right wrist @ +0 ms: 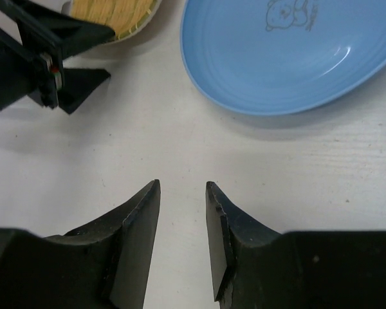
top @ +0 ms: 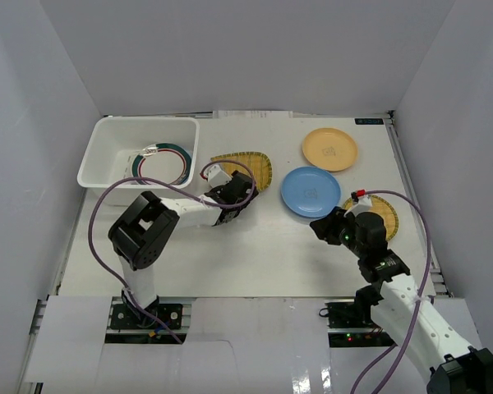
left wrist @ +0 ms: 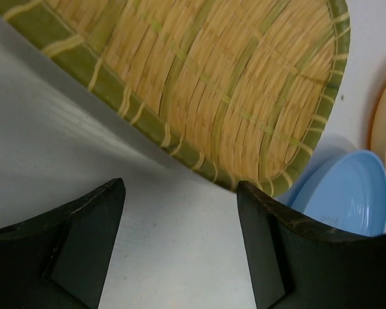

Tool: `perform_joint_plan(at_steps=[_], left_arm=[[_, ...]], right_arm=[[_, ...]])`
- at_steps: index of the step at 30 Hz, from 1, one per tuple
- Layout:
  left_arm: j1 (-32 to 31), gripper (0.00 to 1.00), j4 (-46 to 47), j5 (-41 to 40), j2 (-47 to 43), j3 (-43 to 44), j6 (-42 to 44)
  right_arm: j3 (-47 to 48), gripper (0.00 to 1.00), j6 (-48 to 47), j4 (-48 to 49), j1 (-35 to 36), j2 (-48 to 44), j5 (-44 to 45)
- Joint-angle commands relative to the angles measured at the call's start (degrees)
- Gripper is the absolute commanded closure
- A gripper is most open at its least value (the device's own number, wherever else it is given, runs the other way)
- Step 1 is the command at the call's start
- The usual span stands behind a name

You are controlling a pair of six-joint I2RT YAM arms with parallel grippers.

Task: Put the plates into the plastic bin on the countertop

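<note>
**Fingers [left wrist: 83, 244] wide on my left, narrow on my right, nothing held**

My left gripper [left wrist: 180, 193] has its jaws spread at the near rim of a woven plate [left wrist: 231, 84], not closed on it. My right gripper [right wrist: 182, 187] shows only a slim gap between its jaws and points at the blue plate [right wrist: 283, 58] just ahead.

Only the top camera shows the plastic bin [top: 99, 156] at the far left with a patterned-rim plate [top: 160, 164] inside. It also shows the yellow-orange plate [top: 329, 149] and a second woven plate [top: 382, 215], partly under my right arm.

Everything rests on the white countertop [top: 263, 254], boxed in by white walls [top: 246, 49].
</note>
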Motion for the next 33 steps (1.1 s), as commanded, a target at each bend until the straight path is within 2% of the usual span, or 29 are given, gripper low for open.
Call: perform_joint_plan(at_steps=[1, 4, 7, 8, 11, 12, 14, 15, 18, 21, 25, 29, 33], left_arm=[[2.46, 0.19, -0.08, -1.92, 2.19, 3.5, -3.33], [2.64, 0.23, 3.42, -2.8, 2.55, 2.28, -3.25], [2.73, 0.34, 4.05, -3.07, 4.03, 3.06, -2.46], [2.73, 0.43, 4.39, -3.15, 4.48, 3.68, -1.93], [2.73, 0.57, 3.52, -3.07, 6.15, 4.65, -1.4], [2.73, 0.67, 3.61, -2.81, 6.32, 4.56, -1.23], [2.73, 0.78, 3.78, -2.45, 5.8, 3.95, -1.49], [2.73, 0.87, 3.78, -2.45, 5.28, 3.25, -1.31], [2.64, 1.0, 3.87, -3.06, 2.29, 1.76, -0.44], [1.94, 1.0, 4.31, -5.43, -3.15, 0.43, 1.32], [0.8, 1.0, 7.55, -8.07, -11.76, -0.89, 6.85], [-0.88, 1.0, 13.43, -8.34, -22.04, -1.15, 18.51], [-0.53, 1.0, 14.6, -6.84, -32.42, -1.16, 26.17]], right_arm=[[-1.37, 0.59, 1.28, 0.73, -0.23, -1.12, -4.8], [-2.34, 0.59, 0.67, 0.9, -0.15, -0.86, -4.8], [-2.69, 0.59, 0.58, 0.9, -0.15, 0.36, -5.33], [-2.96, 0.59, 0.75, 2.64, -0.23, 0.72, -5.33], [-3.05, 0.59, 1.02, 3.71, -0.23, 1.42, -5.42], [-2.87, 0.59, 1.02, 3.8, -0.23, 1.6, -5.42], [-2.52, 0.59, 0.76, 3.89, -0.14, 1.77, -5.33], [-2.43, 0.59, 0.76, 3.98, -0.23, 2.12, -5.25], [-2.17, 0.59, 0.41, 4.51, -0.14, 3.0, -5.42], [-1.9, 0.57, 0.32, 4.68, -0.23, 4.84, -4.98], [-1.9, 0.48, 1.54, 5.38, -0.23, 7.39, -4.63], [-2.25, 0.41, 3.57, 6.26, -0.32, 8.1, -4.37], [-2.43, 0.32, 4.53, 6.18, -0.41, 7.49, -2.96]])
